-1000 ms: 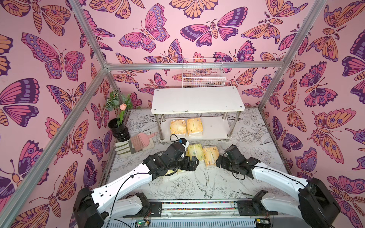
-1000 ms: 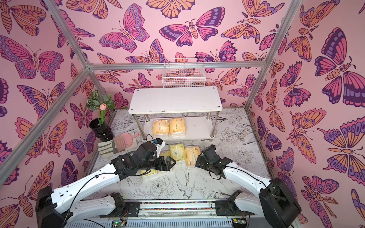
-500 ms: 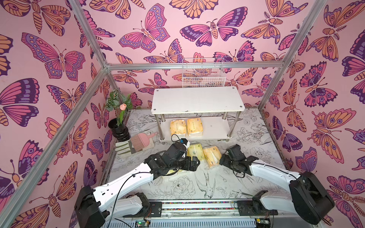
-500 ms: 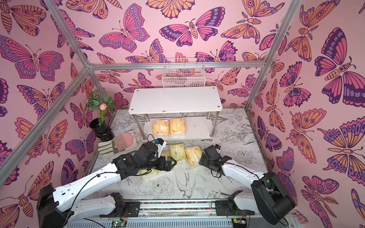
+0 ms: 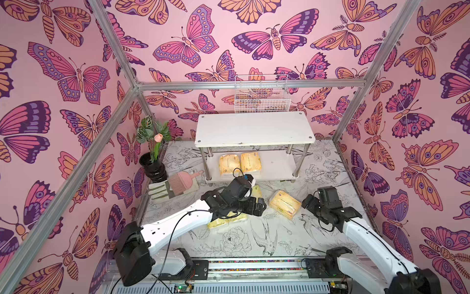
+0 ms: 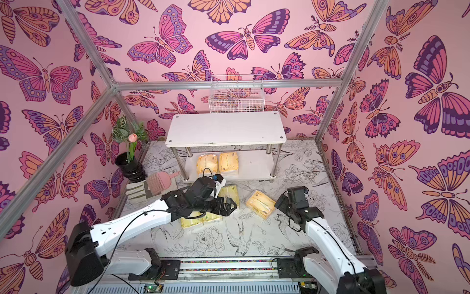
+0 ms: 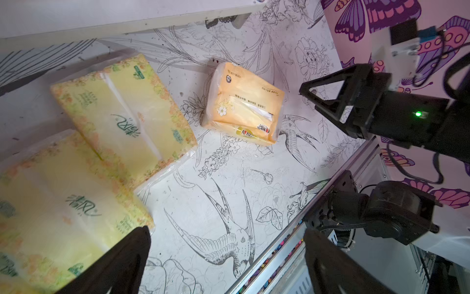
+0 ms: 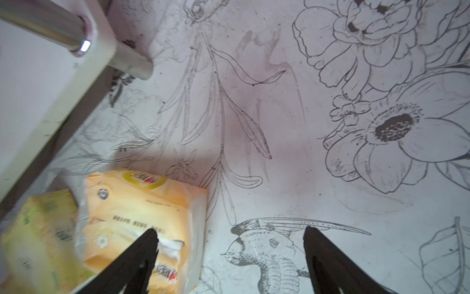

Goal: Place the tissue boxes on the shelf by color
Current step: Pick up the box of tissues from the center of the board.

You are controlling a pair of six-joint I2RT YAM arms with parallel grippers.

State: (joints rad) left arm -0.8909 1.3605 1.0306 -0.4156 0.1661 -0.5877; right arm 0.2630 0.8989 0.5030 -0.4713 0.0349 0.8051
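Saw shelf point(image 5: 254, 129) at ctr of both top views, w/ two orange packs point(image 5: 239, 164) side by side on left half of lower tier. Found third orange pack point(image 5: 284, 204) tilted on table, lower right of shelf, betw. both grippers. Spotted yellow-green packs point(image 7: 122, 114) at left of left wrist view, flat on table, two overlapping. Noted left gripper point(image 5: 260, 206) spread wide, holding nothing, near third orange pack. Noted right gripper point(image 8: 229, 254) likewise spread wide, gripping nothing; one finger over that pack in right wrist view, contact unclear.
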